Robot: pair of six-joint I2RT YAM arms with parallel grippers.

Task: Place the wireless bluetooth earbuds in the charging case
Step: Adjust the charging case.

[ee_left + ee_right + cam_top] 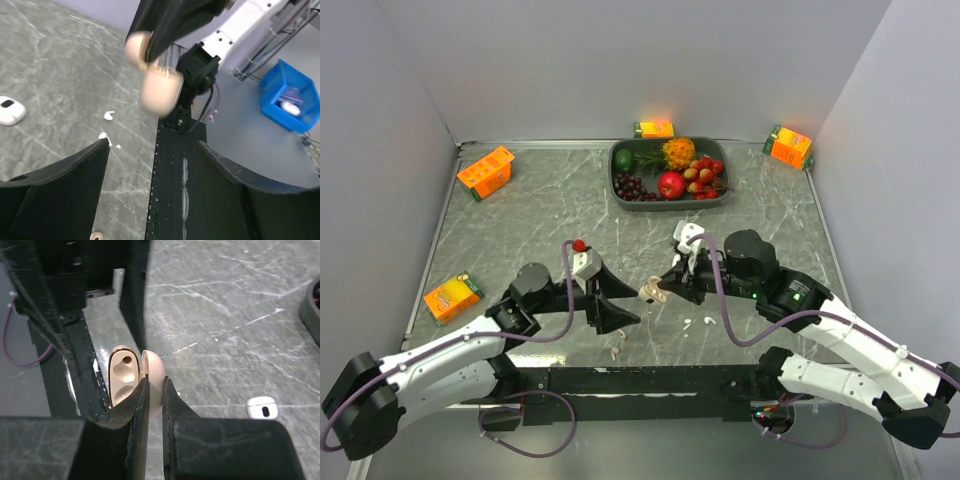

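Note:
The cream-beige charging case (653, 291) hangs open above the table, just off my left gripper's tips. My right gripper (156, 382) is shut on its lid (154, 374). The case's base (122, 379) faces the camera with both cavities empty. Seen from the left wrist, the case (160, 90) hangs blurred under the right arm's black fingers. My left gripper (152, 150) is open and holds nothing, well above the table. White earbuds (688, 322) lie on the marble below the case. A larger white object shows in the right wrist view, and at the left in the left wrist view.
Small white bits (108, 115) and a beige piece (617, 350) lie near the black front rail (175, 190). A fruit tray (620, 190) stands at the back. Orange cartons sit at the far left (485, 172), near left (452, 298) and far right (788, 147).

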